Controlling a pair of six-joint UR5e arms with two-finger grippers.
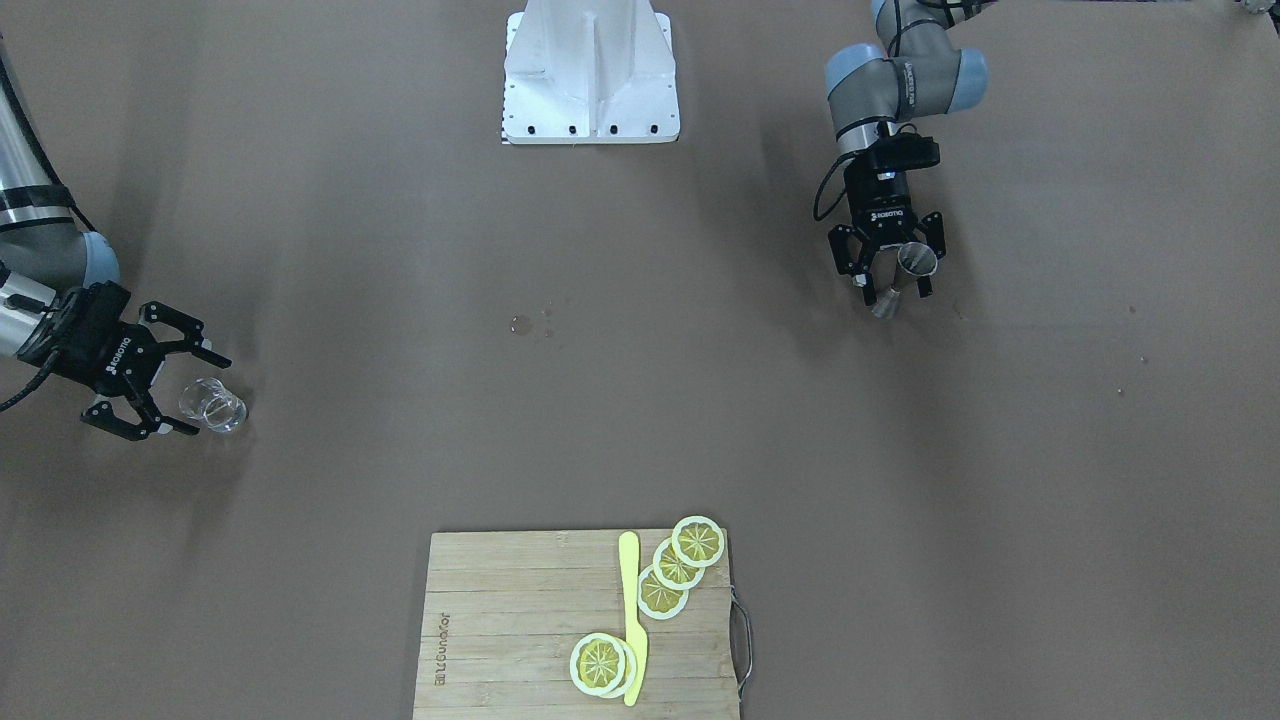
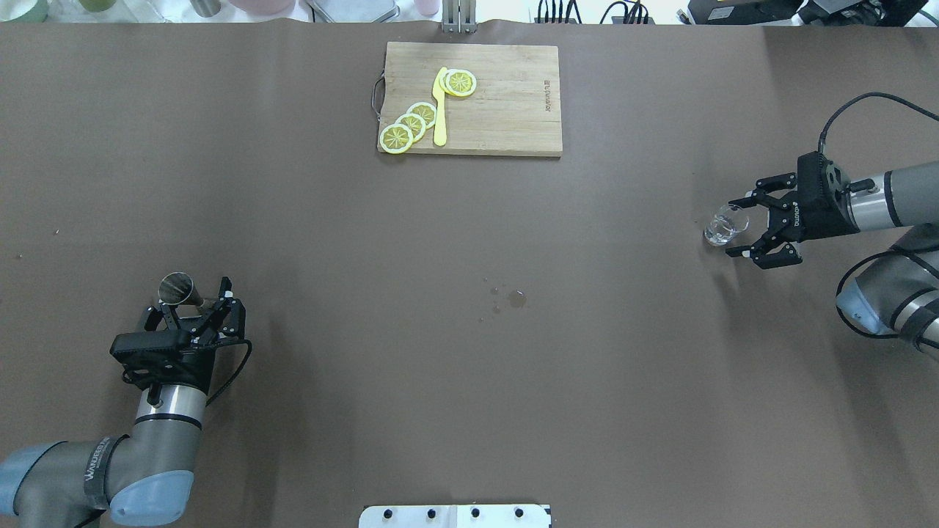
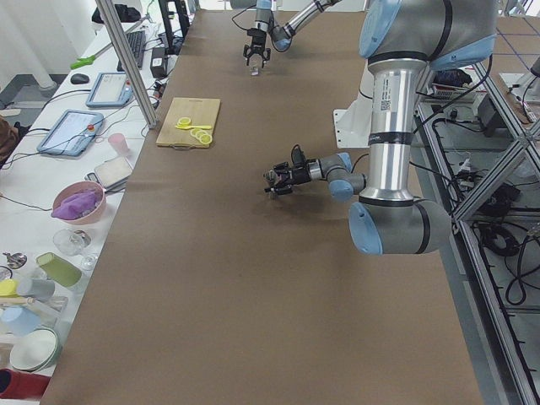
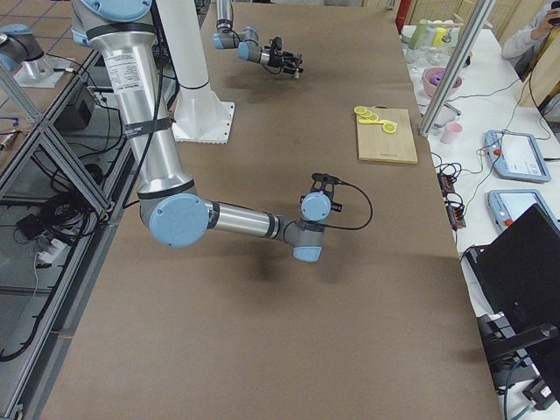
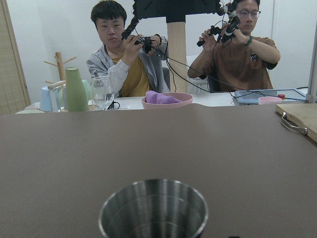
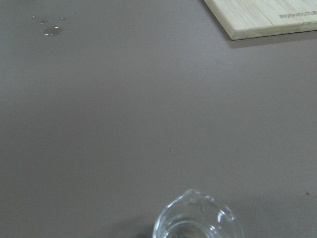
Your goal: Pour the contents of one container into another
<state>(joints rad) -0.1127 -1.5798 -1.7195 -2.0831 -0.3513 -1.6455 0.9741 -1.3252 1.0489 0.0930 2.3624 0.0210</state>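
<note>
The clear glass cup [image 2: 725,224] stands on the brown table at the right, between the fingertips of my right gripper [image 2: 733,229], which is open and tilts down toward the table. The front-facing view shows the same cup [image 1: 212,405] and right gripper [image 1: 205,395]. In the right wrist view the cup's rim [image 6: 195,218] fills the bottom edge. The steel jigger [image 2: 180,290] stands upright at the left, inside the spread fingers of my open left gripper [image 2: 196,293]. The jigger [image 1: 905,275] also shows between the left gripper's [image 1: 893,287] fingers. Its open mouth [image 5: 153,210] sits low in the left wrist view.
A bamboo cutting board [image 2: 513,110] with lemon slices [image 2: 411,125] and a yellow knife [image 2: 440,106] lies at the far middle. Small droplets [image 2: 513,298] wet the table's centre. The white robot base [image 1: 590,75] stands at the near edge. Two people [image 5: 129,59] sit beyond the far side.
</note>
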